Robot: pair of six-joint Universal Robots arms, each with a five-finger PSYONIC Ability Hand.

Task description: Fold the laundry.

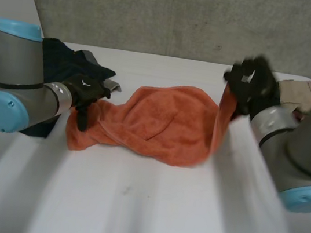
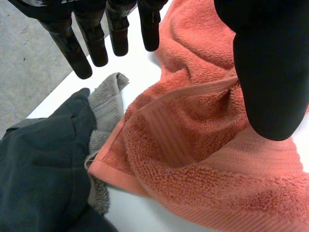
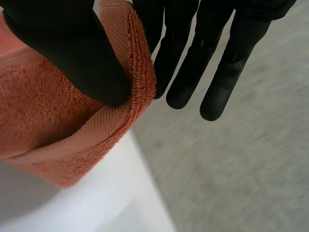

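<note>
well, the orange towel (image 1: 160, 123) lies crumpled in the middle of the white table (image 1: 130, 206). its long axis runs side to side between the two hands, and its right end is lifted off the surface, pointing up toward the right hand (image 1: 251, 84). that hand pinches the towel's hem between thumb and a finger, the other fingers straight and free; the hold looks thin, on the edge only. the left hand (image 1: 85, 94) hangs over the towel's left end with fingers straight and thumb apart, gripping nothing.

the risk, as i judge it: with the left end unheld, a pull from the right would drag the whole towel instead of stretching it flat, and the shallow pinch could slip off the hem. the left corner also touches a grey cloth (image 2: 104, 104) beside a dark garment (image 2: 43, 164), so a careless grab there could catch the wrong piece.
</note>
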